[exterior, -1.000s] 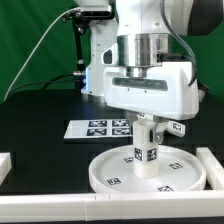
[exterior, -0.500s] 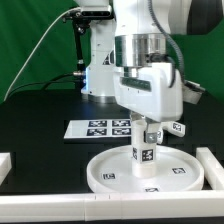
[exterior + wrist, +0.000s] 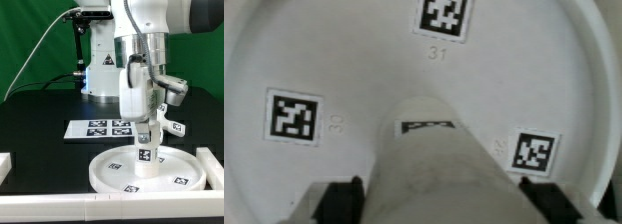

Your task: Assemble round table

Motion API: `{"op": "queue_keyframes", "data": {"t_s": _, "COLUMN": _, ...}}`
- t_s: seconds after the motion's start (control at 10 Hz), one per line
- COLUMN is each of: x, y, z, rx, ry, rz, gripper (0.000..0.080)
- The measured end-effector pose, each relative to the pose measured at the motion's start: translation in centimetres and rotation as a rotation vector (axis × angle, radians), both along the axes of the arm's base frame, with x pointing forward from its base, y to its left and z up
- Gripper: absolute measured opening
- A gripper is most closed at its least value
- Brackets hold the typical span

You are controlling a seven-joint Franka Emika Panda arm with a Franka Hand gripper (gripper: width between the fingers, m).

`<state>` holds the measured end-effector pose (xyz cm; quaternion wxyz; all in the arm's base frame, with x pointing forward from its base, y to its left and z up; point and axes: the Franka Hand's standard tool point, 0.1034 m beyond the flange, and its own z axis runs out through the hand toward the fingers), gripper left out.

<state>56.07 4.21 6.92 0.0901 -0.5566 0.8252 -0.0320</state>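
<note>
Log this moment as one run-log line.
claw: shut on leg | leg: upright at disc centre | disc: flat on table

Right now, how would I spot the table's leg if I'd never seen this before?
Find the big round white plastic disc at the front of the black table. In its middle stands the short white plastic cylinder leg, upright between the robot's jaws. Unlike the flat marker board behind, it stands up tall, with a black-and-white square tag on its side.

Marker board (image 3: 100, 128) on black table (image 3: 40, 120), white rails (image 3: 213, 165) at both sides
</note>
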Motion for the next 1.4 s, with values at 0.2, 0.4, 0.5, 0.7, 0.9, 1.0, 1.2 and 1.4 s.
{"op": "queue_keyframes", "data": {"t_s": 0.2, "x": 0.0, "y": 0.0, "z": 0.0, "rx": 0.007, "ry": 0.002, "rz": -0.043, "gripper": 0.0428}}
{"op": "queue_keyframes", "data": {"t_s": 0.4, "x": 0.0, "y": 0.1, "z": 0.1, "rx": 0.007, "ry": 0.002, "rz": -0.031, "gripper": 0.0584}}
{"op": "queue_keyframes", "data": {"t_s": 0.5, "x": 0.0, "y": 0.8, "z": 1.2, "rx": 0.022, "ry": 0.002, "rz": 0.023, "gripper": 0.0636}}
{"op": "queue_keyframes", "data": {"t_s": 0.7, "x": -0.3, "y": 1.9, "z": 4.4, "rx": 0.088, "ry": 0.017, "rz": 0.11, "gripper": 0.0646}}
{"op": "queue_keyframes", "data": {"t_s": 0.9, "x": -0.3, "y": 1.8, "z": 4.4, "rx": 0.084, "ry": 0.014, "rz": 0.11, "gripper": 0.0648}}
{"op": "queue_keyframes", "data": {"t_s": 1.0, "x": -0.3, "y": 1.8, "z": 4.2, "rx": 0.083, "ry": 0.018, "rz": 0.111, "gripper": 0.0648}}
{"op": "queue_keyframes", "data": {"t_s": 1.2, "x": -0.5, "y": 1.9, "z": 4.2, "rx": 0.082, "ry": 0.018, "rz": 0.135, "gripper": 0.0648}}
{"op": "queue_keyframes", "data": {"t_s": 1.4, "x": -1.3, "y": 2.8, "z": 5.1, "rx": 0.091, "ry": 0.014, "rz": 0.251, "gripper": 0.0648}}
